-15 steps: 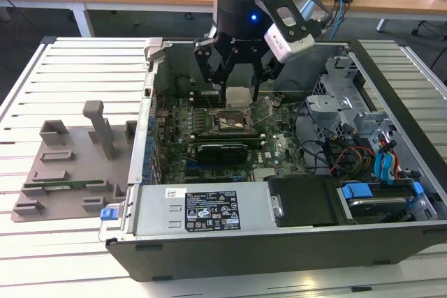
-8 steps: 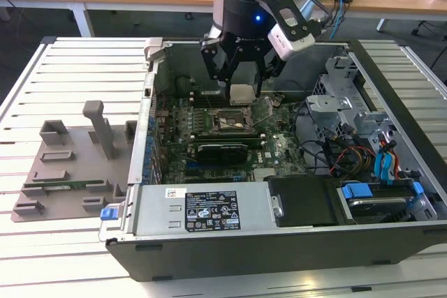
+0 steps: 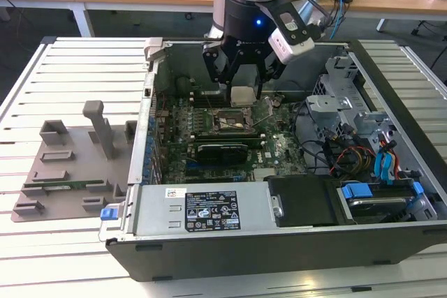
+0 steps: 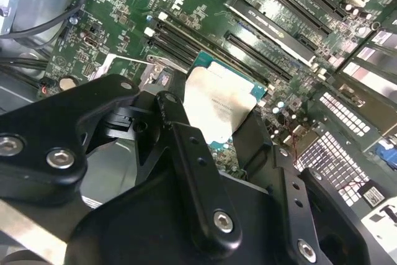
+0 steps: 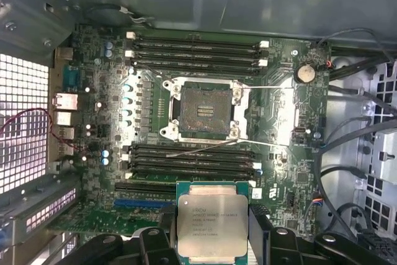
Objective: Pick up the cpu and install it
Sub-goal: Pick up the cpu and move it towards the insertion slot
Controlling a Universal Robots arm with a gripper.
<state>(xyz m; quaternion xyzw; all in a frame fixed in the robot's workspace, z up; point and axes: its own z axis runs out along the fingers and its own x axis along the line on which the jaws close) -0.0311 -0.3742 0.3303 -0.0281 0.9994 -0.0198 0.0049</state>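
The cpu (image 3: 242, 95), a small square chip with a pale silver top, hangs inside the open computer case, held between the black fingers of my gripper (image 3: 241, 92). In the first wrist view the cpu (image 5: 211, 223) sits between the fingers, its green rim showing, some way above the motherboard. The second wrist view shows the cpu (image 4: 220, 107) from the side, clamped by the fingers. The black socket (image 5: 208, 108) with its metal frame lies open on the motherboard, apart from the chip. In the exterior view the socket (image 3: 232, 123) is just below and in front of the gripper.
The case (image 3: 209, 211) lies open on a white slatted table (image 3: 70, 68). Memory slots (image 5: 195, 48) flank the socket. Drive cages and cables (image 3: 363, 144) fill the exterior view's right of the case. A grey tray (image 3: 66, 165) with holders lies at the exterior view's left.
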